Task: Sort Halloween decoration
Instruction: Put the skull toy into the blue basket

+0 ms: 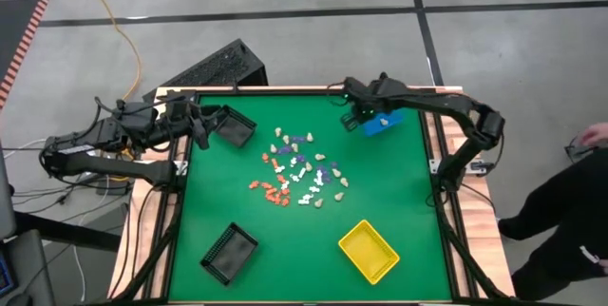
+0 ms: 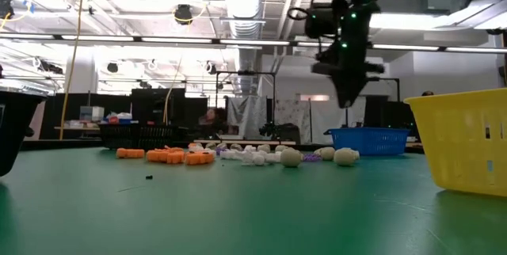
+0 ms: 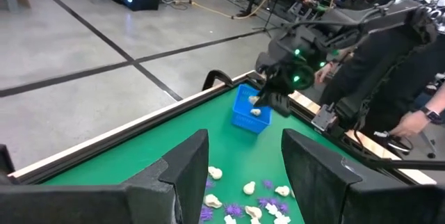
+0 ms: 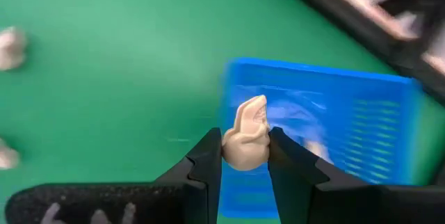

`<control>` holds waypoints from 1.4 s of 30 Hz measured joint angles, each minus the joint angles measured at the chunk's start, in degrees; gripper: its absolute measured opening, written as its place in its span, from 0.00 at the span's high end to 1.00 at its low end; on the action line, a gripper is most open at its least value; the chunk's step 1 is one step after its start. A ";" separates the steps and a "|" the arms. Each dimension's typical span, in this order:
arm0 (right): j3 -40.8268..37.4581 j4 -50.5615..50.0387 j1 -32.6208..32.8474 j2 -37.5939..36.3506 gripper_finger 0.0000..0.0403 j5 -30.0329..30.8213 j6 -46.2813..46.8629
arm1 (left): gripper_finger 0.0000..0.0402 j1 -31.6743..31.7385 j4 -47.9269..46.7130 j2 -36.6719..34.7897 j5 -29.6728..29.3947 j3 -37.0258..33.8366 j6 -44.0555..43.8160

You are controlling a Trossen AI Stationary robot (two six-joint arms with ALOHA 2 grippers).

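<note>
Right gripper pinches a small beige piece between its two fingers, and it hangs over the near edge of the blue bin at the far right of the green table. One more beige piece already lies inside that bin.

Around it, a yellow bin sits near the front right, one black bin at the front left, and another black bin at the far left. The left gripper waits by that far black bin with its fingers partly apart and nothing in them. A person in dark clothes stands past the right side of the table.

From the low view the yellow bin is cut off at the picture's edge, and the blue bin is almost wholly in view behind the pieces.

The pile of Halloween decoration, orange, white, purple and beige, lies in the middle of the table, well apart from the right gripper.
</note>
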 joint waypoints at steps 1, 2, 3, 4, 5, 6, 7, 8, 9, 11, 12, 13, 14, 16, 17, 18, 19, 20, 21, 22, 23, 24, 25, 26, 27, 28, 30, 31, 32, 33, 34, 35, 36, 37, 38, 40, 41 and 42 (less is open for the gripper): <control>-0.32 -1.24 -0.79 -0.25 0.70 0.37 0.00 | 0.57 -0.02 0.02 0.20 -0.03 0.00 -0.26; -0.76 -2.36 -1.52 -0.29 0.70 0.40 -0.02 | 0.57 -0.01 0.04 0.29 -0.03 0.00 -0.30; -1.38 -2.79 -2.12 -0.28 0.70 0.38 -0.14 | 0.57 0.00 0.03 0.33 -0.05 0.00 -0.50; -1.98 -3.13 -2.81 -0.26 0.70 0.39 -0.31 | 0.57 -0.01 0.00 0.34 -0.03 0.00 -0.75; -2.71 -3.23 -3.42 -0.21 0.70 0.48 -0.83 | 0.57 -0.01 0.02 0.47 -0.02 0.00 -0.84; -3.41 -3.25 -3.95 0.05 0.70 0.50 -1.63 | 0.57 -0.02 0.02 0.78 -0.02 0.00 -1.08; -4.11 -3.07 -4.49 0.28 0.70 0.52 -2.39 | 0.57 -0.01 0.02 0.94 -0.04 0.00 -1.32; -5.05 -2.46 -5.11 0.40 0.70 0.51 -3.15 | 0.57 -0.02 0.02 0.99 -0.14 0.00 -1.55; -5.91 -1.29 -5.56 0.46 0.69 0.37 -3.96 | 0.57 0.00 0.02 1.11 -0.20 0.00 -1.75; -7.11 0.53 -6.38 0.38 0.67 -0.02 -4.34 | 0.57 -0.02 0.04 1.47 -0.24 0.00 -1.81; -7.20 0.67 -6.84 0.38 0.65 -0.43 -4.38 | 0.57 -0.02 0.04 1.53 -0.24 0.00 -1.89; -7.21 0.88 -7.29 0.38 0.62 -1.16 -4.60 | 0.57 -0.02 0.02 1.57 -0.24 0.00 -2.11; -7.21 1.32 -7.71 0.38 0.59 -1.87 -5.02 | 0.57 -0.02 0.05 1.63 -0.25 0.00 -2.34; -7.21 2.53 -8.15 0.36 0.52 -3.53 -6.02 | 0.57 -0.02 0.07 1.77 -0.35 0.00 -2.58; -7.21 3.11 -8.35 0.36 0.49 -4.16 -6.43 | 0.57 -0.02 0.07 1.79 -0.37 0.00 -2.61; -7.21 3.49 -8.51 0.36 0.46 -4.52 -6.52 | 0.57 -0.02 0.07 1.79 -0.35 0.00 -2.61; -7.21 3.80 -8.66 0.36 0.43 -4.55 -6.55 | 0.57 -0.02 0.03 1.79 -0.29 0.00 -2.72; -7.21 4.14 -8.77 0.36 0.41 -4.56 -6.67 | 0.57 -0.02 0.05 1.82 -0.14 0.00 -2.83; -7.21 4.53 -8.77 0.36 0.40 -4.50 -6.73 | 0.57 -0.02 0.07 1.79 -0.13 0.00 -2.89; -7.21 5.01 -8.76 0.36 0.39 -4.53 -6.86 | 0.57 -0.02 0.06 1.79 -0.14 0.00 -2.88; -7.21 5.66 -8.67 0.21 0.39 -4.58 -7.27 | 0.57 -0.02 0.07 1.80 -0.11 0.00 -2.84; -7.21 6.32 -8.47 -0.12 0.39 -5.02 -7.91 | 0.57 -0.02 0.07 1.82 -0.13 0.00 -2.76; -7.21 7.16 -8.08 -0.53 0.39 -5.68 -8.68 | 0.57 -0.02 0.05 1.82 -0.18 0.00 -2.69; -7.21 8.09 -7.67 -1.06 0.39 -6.36 -9.27 | 0.57 0.00 0.06 1.79 -0.22 0.00 -2.67; -7.21 8.98 -7.21 -1.71 0.40 -7.02 -9.31 | 0.57 -0.02 0.07 1.79 -0.24 0.00 -2.63; -7.21 9.89 -6.56 -2.29 0.40 -7.63 -9.38 | 0.57 -0.02 0.05 1.79 -0.28 0.00 -2.52; -7.21 12.10 -4.97 -3.64 0.41 -9.08 -9.94 | 0.57 -0.02 0.03 1.79 -0.37 0.00 -1.82; -7.21 13.56 -3.94 -4.30 0.41 -9.90 -10.30 | 0.57 0.00 0.00 1.79 -0.37 0.00 -1.62; -7.20 15.11 -2.89 -4.89 0.42 -10.76 -10.78 | 0.57 -0.02 -0.01 1.79 -0.35 0.00 -1.35; -7.17 16.74 -1.80 -5.48 0.42 -11.74 -10.88 | 0.57 -0.02 0.00 1.80 -0.33 0.00 -1.27; -7.16 18.46 -0.70 -5.91 0.42 -12.55 -10.96 | 0.57 -0.02 0.05 1.82 -0.33 0.00 -1.27; -7.16 20.20 0.47 -6.19 0.42 -13.24 -11.01 | 0.57 0.00 0.49 1.82 -0.35 0.00 -1.27; -7.16 21.98 1.68 -6.46 0.42 -14.34 -10.99 | 0.57 -0.01 1.94 1.83 -0.35 -0.02 -1.25; -7.16 23.66 2.89 -6.71 0.42 -14.53 -11.00 | 0.57 -0.02 4.46 1.82 0.07 -0.02 -1.06; -7.16 25.36 4.05 -6.91 0.42 -14.68 -10.99 | 0.57 0.00 8.10 1.79 1.24 -0.02 0.28; -7.14 28.21 5.94 -7.05 0.42 -14.54 -10.62 | 0.57 -0.02 14.86 1.28 5.40 0.46 5.76; -7.14 29.27 6.65 -7.03 0.42 -14.48 -10.56 | 0.57 -0.06 18.01 1.05 7.54 0.84 8.86; -7.14 30.03 7.27 -6.94 0.42 -14.48 -10.58 | 0.57 -0.09 20.43 1.03 9.22 1.27 11.64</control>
